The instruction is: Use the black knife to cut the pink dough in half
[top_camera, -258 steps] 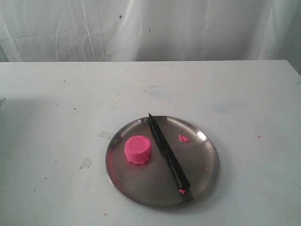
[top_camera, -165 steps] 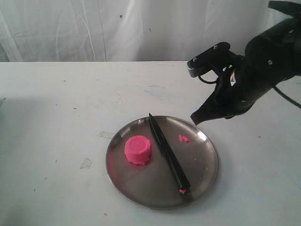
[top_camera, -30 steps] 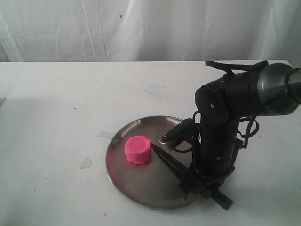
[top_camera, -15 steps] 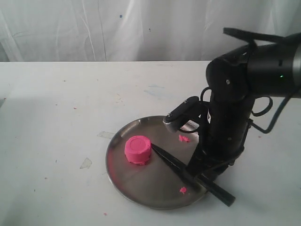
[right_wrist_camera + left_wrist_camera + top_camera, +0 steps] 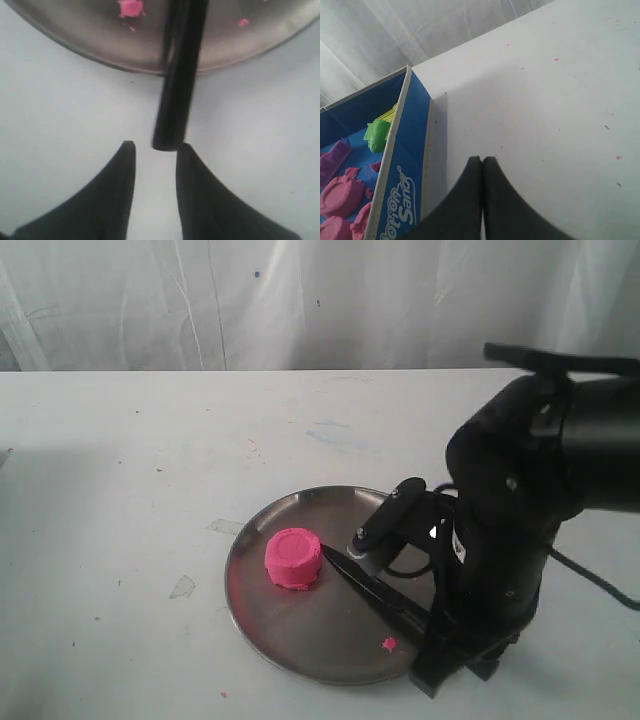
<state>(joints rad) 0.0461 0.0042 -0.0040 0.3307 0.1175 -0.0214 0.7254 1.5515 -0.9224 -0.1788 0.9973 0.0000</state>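
The pink dough (image 5: 293,558), a short round puck with a ringed top, stands whole on the left of the steel plate (image 5: 298,628). The black knife (image 5: 372,590) lies slantwise on the plate, its tip beside the dough and its handle running out over the front right rim. My right gripper (image 5: 452,665) hangs low at that rim. In the right wrist view it (image 5: 155,146) is open, and the butt of the knife (image 5: 179,80) lies just ahead of the fingertips, not between them. My left gripper (image 5: 482,160) is shut over bare table, far from the plate.
Pink crumbs (image 5: 388,644) lie on the plate near the knife handle. A blue sand-kit box (image 5: 402,175) with pink and green moulds sits beside my left gripper. The right arm's bulk (image 5: 520,490) stands over the plate's right side.
My right arm has swung forward and lower, and now covers the knife's handle end at the front right rim. The dough has stayed put, but the knife tip has moved from the back of the plate to beside it.
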